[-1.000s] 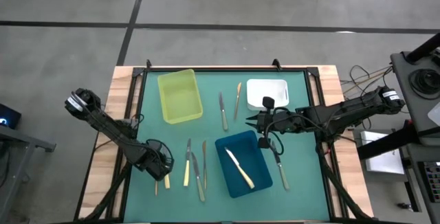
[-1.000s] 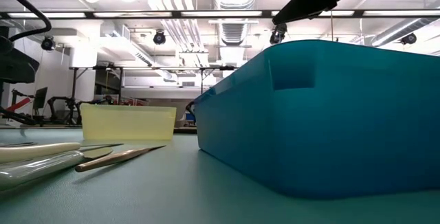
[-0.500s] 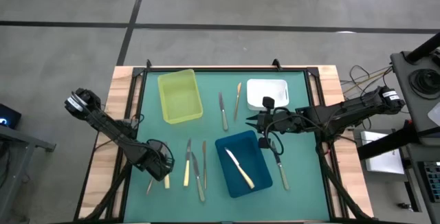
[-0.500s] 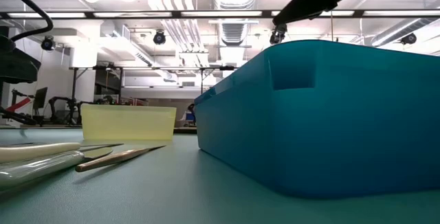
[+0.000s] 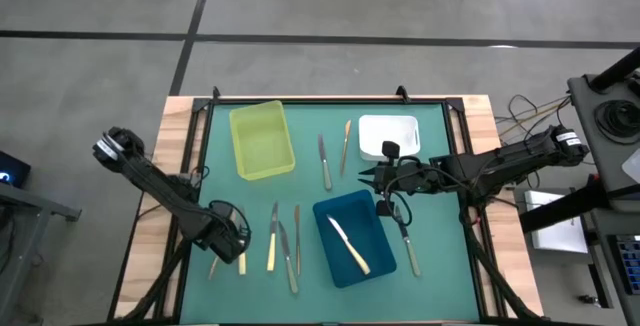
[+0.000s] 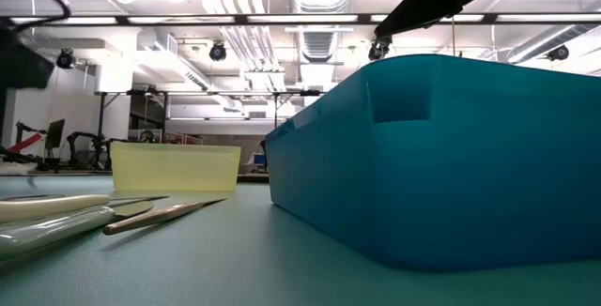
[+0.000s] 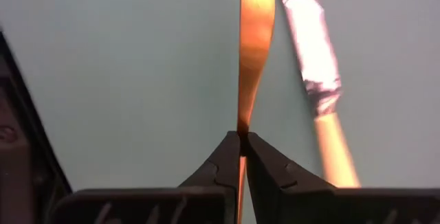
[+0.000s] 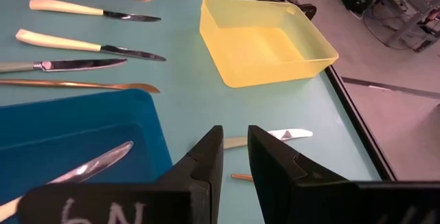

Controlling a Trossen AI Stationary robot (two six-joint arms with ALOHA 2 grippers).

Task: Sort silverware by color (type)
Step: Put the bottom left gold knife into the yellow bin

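Pinching a slim gold knife at the table's front-left corner

Gripping the gold-copper knife (image 7: 251, 52), the left gripper (image 7: 240, 143) is working low over the green table (image 5: 420, 136) near its front-left corner, jaws clenched on the thin shaft near its middle. The piece is looking light, stiff, smooth and likely slippery; holding so far from its middle is risking it swinging or slipping out. A cream-handled knife (image 7: 313, 66) is lying just beside it.

The right gripper (image 8: 234, 157) is waiting between the white tray (image 5: 388, 134) and the blue tray (image 5: 330, 256), jaws slightly parted and holding nothing. One cream-handled knife (image 5: 349, 245) is lying in the blue tray; the yellow tray (image 5: 262, 140) is looking bare.

From above, the left arm is hiding most of the held knife. In the low view, the blue tray's wall is blocking nearly everything behind it.
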